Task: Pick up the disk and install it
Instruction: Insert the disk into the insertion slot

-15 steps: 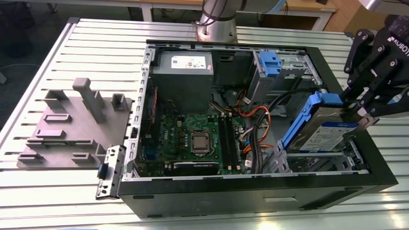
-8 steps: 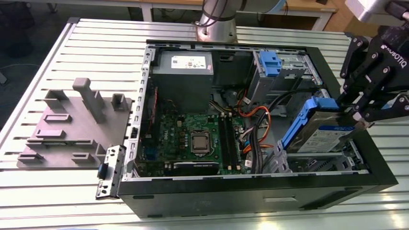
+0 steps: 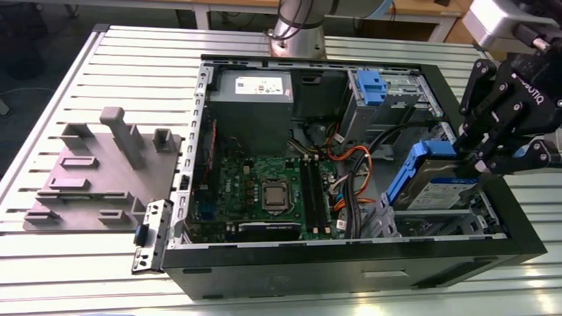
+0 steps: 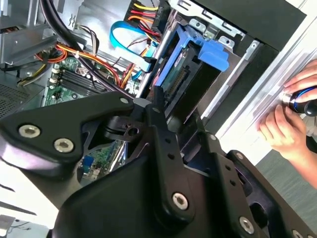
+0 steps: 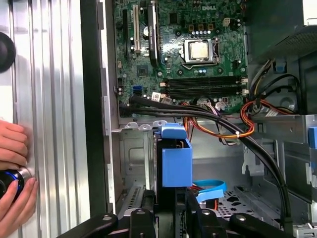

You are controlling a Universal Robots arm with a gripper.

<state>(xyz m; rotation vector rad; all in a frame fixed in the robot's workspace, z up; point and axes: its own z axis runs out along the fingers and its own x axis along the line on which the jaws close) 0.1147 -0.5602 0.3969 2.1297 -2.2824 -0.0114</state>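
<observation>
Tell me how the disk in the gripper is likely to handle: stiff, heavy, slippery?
Probably stiff: the disk, a flat metal block in blue rails, hangs tilted from the gripper without sagging. Likely dense for its size, so held at one end it may pivot. Its smooth plastic rails could slip in the grip.

This looks like a robotics lab or workshop. A ribbed aluminium table carries 1 robot arm base, an opened computer case and a grey fixture block. Wooden workbenches stand behind.
</observation>
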